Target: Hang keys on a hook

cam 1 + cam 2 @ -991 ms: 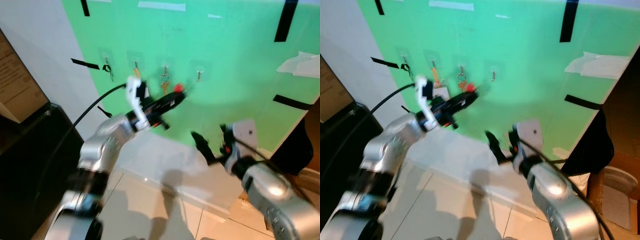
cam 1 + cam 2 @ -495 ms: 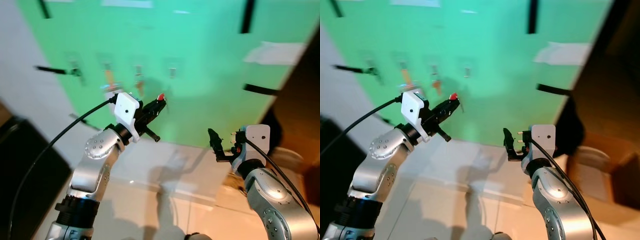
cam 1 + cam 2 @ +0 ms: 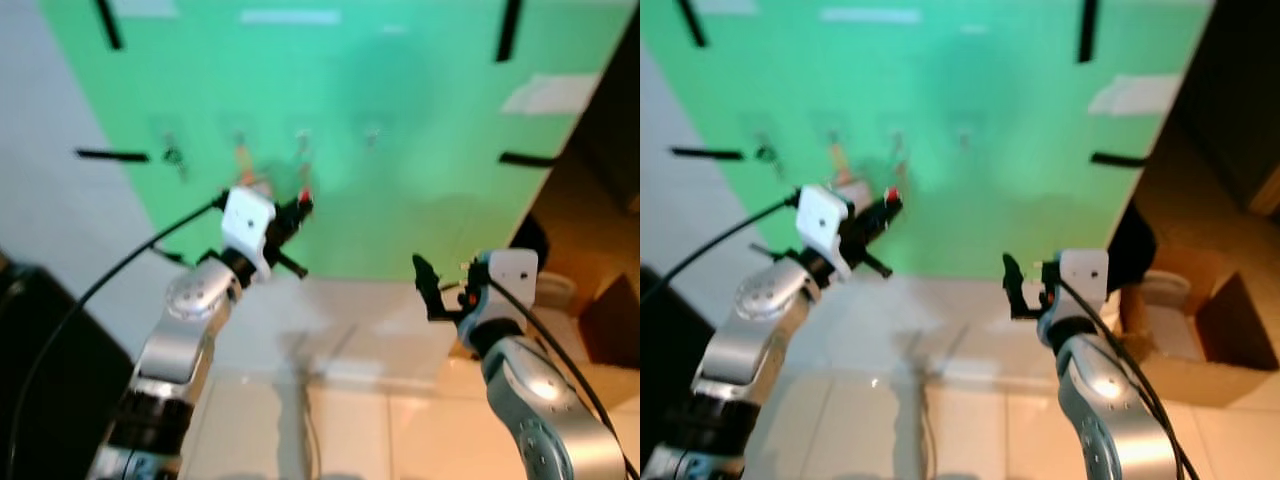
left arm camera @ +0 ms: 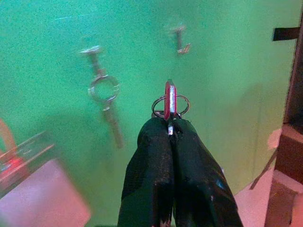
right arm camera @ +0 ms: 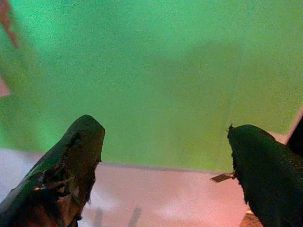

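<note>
Now left gripper (image 4: 171,128) pinches red key (image 4: 170,99) near empty hook (image 4: 180,40).

Red-tagged key (image 4: 170,99) on a metal ring, held edge-on, upright, near the green board. Bare hook (image 4: 180,40) beyond, to its right, apart.

I can't read any text, label, brand, number or sign here; the green wall (image 3: 420,110) carries only blank tape strips (image 3: 508,30) and a pale unmarked patch (image 3: 552,93).
</note>
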You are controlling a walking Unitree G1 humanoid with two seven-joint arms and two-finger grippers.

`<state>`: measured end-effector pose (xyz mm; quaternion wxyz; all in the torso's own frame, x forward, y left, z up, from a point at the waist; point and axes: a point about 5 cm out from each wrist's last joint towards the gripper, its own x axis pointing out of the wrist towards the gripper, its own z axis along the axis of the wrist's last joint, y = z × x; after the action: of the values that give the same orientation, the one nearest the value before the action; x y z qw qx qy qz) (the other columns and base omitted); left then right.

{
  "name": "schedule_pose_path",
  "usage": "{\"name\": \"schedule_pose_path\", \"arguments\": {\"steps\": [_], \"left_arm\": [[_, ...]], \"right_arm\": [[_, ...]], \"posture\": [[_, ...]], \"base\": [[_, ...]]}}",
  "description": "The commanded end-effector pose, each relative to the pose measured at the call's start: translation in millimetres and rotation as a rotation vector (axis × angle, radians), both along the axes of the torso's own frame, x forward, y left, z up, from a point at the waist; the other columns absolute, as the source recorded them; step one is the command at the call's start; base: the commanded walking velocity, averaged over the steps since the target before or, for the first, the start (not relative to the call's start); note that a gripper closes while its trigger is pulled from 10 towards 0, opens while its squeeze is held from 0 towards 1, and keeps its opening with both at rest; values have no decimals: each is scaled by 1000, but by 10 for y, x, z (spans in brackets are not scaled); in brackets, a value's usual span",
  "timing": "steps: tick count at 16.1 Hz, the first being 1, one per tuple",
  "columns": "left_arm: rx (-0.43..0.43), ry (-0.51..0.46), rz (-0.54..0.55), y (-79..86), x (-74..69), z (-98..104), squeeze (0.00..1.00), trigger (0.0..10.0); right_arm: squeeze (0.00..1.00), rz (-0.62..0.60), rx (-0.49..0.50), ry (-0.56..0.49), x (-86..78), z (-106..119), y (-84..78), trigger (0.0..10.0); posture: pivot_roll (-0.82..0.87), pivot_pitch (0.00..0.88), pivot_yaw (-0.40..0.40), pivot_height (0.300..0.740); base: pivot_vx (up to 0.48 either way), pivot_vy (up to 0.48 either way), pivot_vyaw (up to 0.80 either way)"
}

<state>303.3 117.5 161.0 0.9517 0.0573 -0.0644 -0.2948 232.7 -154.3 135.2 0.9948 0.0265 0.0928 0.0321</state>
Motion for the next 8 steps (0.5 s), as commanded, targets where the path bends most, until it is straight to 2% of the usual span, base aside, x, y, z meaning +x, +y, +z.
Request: {"name": "schedule_pose_path", "arguments": {"steps": [1, 2, 3, 4, 5, 6, 8], "left_arm": [[-7, -12, -5, -33, 13, 35, 0, 10000], [-32, -11, -21, -60, 34, 57, 0, 10000], [-180, 38, -87, -131, 63, 117, 0, 10000], [-222, 52, -105, -148, 68, 132, 0, 10000], [-327, 106, -175, -194, 72, 163, 0, 10000], [-370, 132, -215, -215, 69, 174, 0, 10000], [-505, 202, -416, -303, 61, 280, 0, 10000]], "right_arm": [[0, -12, -15, 4, 1, -18, -27, 10000], [0, -11, -15, 4, 8, -26, -23, 10000], [0, -6, -25, 1, 24, -25, -22, 10000], [0, -5, -27, 0, 28, -25, -22, 10000], [0, -4, -31, -2, 38, -24, -29, 10000], [0, -3, -35, -3, 43, -23, -34, 10000], [0, -8, -45, -18, 54, 2, -75, 10000]], "posture": [[-151, 0, 91, 740], [-147, 0, 90, 740], [-146, 0, 91, 740], [-145, 0, 90, 740], [-145, 0, 91, 740], [-147, 0, 93, 740], [-162, 0, 108, 740]], "base": [[0, 0, 0], [0, 0, 0], [0, 0, 0], [0, 0, 0], [0, 0, 0], [0, 0, 0], [0, 0, 0]]}}
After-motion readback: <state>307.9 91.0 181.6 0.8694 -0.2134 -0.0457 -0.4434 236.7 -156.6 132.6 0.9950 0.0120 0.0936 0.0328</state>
